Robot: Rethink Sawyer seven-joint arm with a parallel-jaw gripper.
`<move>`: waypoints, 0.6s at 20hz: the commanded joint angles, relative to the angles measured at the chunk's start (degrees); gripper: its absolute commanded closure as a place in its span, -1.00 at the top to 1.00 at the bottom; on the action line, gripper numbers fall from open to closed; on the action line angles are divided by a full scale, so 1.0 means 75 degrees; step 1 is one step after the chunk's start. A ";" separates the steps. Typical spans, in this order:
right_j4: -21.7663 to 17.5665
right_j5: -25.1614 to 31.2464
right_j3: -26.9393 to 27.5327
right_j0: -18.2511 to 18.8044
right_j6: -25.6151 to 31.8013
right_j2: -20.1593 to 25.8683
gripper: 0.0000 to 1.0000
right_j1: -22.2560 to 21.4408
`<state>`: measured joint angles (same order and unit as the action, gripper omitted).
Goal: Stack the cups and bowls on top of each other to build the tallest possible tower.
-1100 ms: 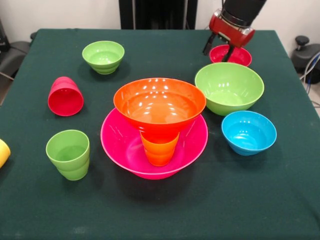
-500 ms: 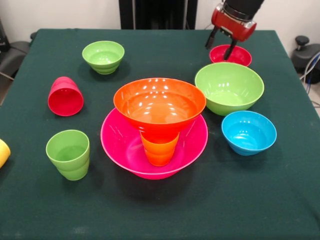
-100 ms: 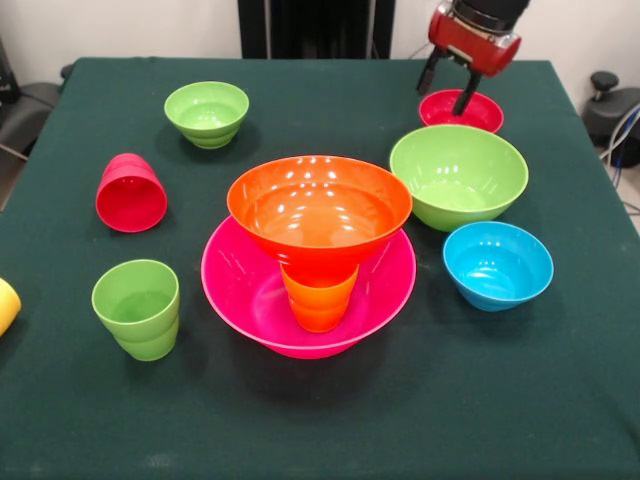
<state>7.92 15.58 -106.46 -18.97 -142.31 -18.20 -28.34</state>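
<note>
At the tabletop's (image 3: 300,420) left edge lie the yellow cup (image 3: 6,305), the tipped red cup (image 3: 130,193) and the upright green cup (image 3: 137,307); mid-tabletop the tower (image 3: 312,255) is an orange bowl (image 3: 318,210) on an orange cup (image 3: 319,297) inside the pink bowl (image 3: 245,285). Near the far right corner the hand (image 3: 448,88), fingers spread and empty, hangs over the small red bowl (image 3: 462,110). I'd lower straight, pinch one rim wall and lift level past the large green bowl (image 3: 459,175).

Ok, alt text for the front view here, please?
A tower stands mid-table: an orange bowl on an orange cup inside a pink bowl. The open gripper hovers over a red bowl; other bowls and cups sit scattered around.
</note>
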 commanded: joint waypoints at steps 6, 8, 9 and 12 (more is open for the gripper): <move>-0.0173 0.1141 0.0229 0.0206 -0.0169 0.0934 1.00 -0.0097; -0.0129 0.1210 0.0257 0.0170 -0.0242 0.0911 1.00 -0.0124; -0.0107 0.1244 0.0271 0.0152 -0.0278 0.0900 1.00 -0.0138; -0.0149 0.1243 0.0387 0.0100 -0.0258 0.0853 1.00 -0.0097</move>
<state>7.91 19.10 -106.46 -18.25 -142.31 -17.87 -30.07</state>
